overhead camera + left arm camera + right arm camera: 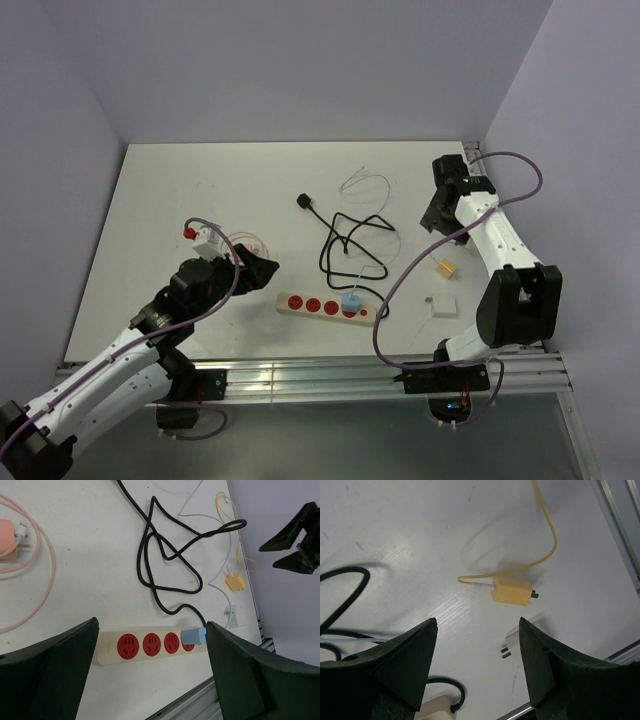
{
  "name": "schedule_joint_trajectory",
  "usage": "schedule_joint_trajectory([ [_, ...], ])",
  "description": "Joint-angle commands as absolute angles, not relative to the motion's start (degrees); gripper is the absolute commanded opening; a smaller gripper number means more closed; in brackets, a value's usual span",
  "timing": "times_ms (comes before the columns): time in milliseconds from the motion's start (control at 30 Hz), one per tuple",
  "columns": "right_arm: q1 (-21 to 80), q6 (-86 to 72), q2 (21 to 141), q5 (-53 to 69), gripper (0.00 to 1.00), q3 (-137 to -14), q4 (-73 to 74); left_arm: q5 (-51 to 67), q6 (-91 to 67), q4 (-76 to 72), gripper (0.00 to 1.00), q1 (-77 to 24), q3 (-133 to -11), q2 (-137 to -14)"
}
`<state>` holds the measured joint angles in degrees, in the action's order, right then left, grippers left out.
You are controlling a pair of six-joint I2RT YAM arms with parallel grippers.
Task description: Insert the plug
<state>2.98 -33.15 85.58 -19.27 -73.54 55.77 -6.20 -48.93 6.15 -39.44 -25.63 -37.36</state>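
left tool (151, 625) spread | blue plug (193, 636) in strip (107, 654) | right tool (478, 622) spread

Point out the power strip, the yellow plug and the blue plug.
power strip (106, 650), left wrist view, beige end.
yellow plug (512, 591), right wrist view, body.
blue plug (194, 636), left wrist view, body.

Power strip (150, 645) is showing a beige body with red socket faces, each marked by small dark slots. Plug (194, 636) at its end is reading pale blue. Looping cable (139, 565) is showing solid black. Charger cube (235, 582) is showing mustard yellow, its thin cord (554, 535) matching. Coiled cord (53, 565) is reading pale pink. Table (200, 190) is showing plain white; walls (300, 70) are reading lilac.
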Motion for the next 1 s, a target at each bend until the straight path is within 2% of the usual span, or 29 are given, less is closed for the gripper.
schedule_joint_trajectory([
  [0, 1.3, -30.0, 85.0, -20.8, 0.73, -69.4, 52.9, -3.2, -47.1, 5.0, 0.93, -39.2, -28.0, -36.7],
  [500, 0.4, -35.7, 95.7, -23.0, 0.79, -67.3, 52.6, 4.2, -47.4, 3.9, 0.92, -39.3, -28.3, -37.9],
  [967, -3.7, -36.9, 94.4, -23.8, 0.76, -60.7, 49.5, 6.6, -46.9, 4.7, 0.92, -39.2, -28.7, -37.4],
])
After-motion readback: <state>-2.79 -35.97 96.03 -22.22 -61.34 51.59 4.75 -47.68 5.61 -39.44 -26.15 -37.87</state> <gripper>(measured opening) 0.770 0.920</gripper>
